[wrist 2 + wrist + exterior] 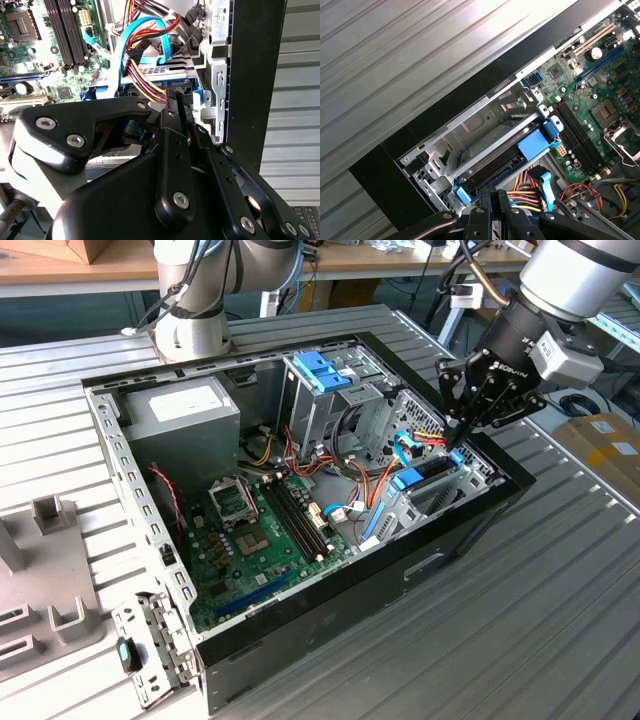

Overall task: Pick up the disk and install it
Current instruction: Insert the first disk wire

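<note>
The disk [428, 476] sits in the drive bay at the corner of the open computer case [420, 560], on the exterior view's right. Its blue carrier frame [536, 143] shows along the edge, and the dark drive body [492, 173] lies between the bay's metal rails. My gripper [455, 440] hangs right over the disk's cable end with its black fingers [178, 102] closed together, nothing clamped between them. In the first wrist view the gripper [494, 196] points down at the disk's edge beside the coloured wires. I cannot tell whether the fingertips touch the disk.
Red, yellow and blue cables [145, 60] crowd the bay just beside the fingers. A metal cage with a blue handle [322, 370], a grey power supply box [185, 415] and the green motherboard [250, 530] fill the case. A second robot base [195, 325] stands behind, on the ribbed metal table [560, 590].
</note>
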{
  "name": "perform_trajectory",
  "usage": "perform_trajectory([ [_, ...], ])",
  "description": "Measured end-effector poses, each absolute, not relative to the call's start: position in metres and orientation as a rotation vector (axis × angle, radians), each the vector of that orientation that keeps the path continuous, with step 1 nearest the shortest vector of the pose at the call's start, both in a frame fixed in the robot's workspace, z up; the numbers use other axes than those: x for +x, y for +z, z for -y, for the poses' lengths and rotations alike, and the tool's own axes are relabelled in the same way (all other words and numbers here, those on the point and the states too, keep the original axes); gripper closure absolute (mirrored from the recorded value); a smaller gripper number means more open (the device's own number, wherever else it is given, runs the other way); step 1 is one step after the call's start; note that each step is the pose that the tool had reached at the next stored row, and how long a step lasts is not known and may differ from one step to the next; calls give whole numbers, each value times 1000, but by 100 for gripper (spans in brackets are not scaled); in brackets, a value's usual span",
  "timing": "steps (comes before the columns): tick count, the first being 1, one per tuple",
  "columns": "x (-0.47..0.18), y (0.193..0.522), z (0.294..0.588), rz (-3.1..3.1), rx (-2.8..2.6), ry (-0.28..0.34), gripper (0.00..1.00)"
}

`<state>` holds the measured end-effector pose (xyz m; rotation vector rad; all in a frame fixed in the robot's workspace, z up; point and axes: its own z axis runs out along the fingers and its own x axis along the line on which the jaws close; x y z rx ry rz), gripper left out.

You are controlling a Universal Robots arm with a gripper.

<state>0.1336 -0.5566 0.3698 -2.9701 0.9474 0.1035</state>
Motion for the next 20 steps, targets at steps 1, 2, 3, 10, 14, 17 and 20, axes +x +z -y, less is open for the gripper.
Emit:
perform_trajectory([
  [1, 133, 370, 557, -947, -2970, 103, 83],
  [2, 133, 370, 557, -947, -2970, 103, 83],
  [3, 133, 370, 557, -947, -2970, 103, 83],
  [10, 131, 370, 557, -947, -2970, 103, 83],
  [14, 130, 370, 557, -956, -2967, 103, 83],
  [17, 130, 370, 557, -977, -2962, 102, 83],
  [20, 130, 369, 557, -1004, -2954, 101, 83],
])
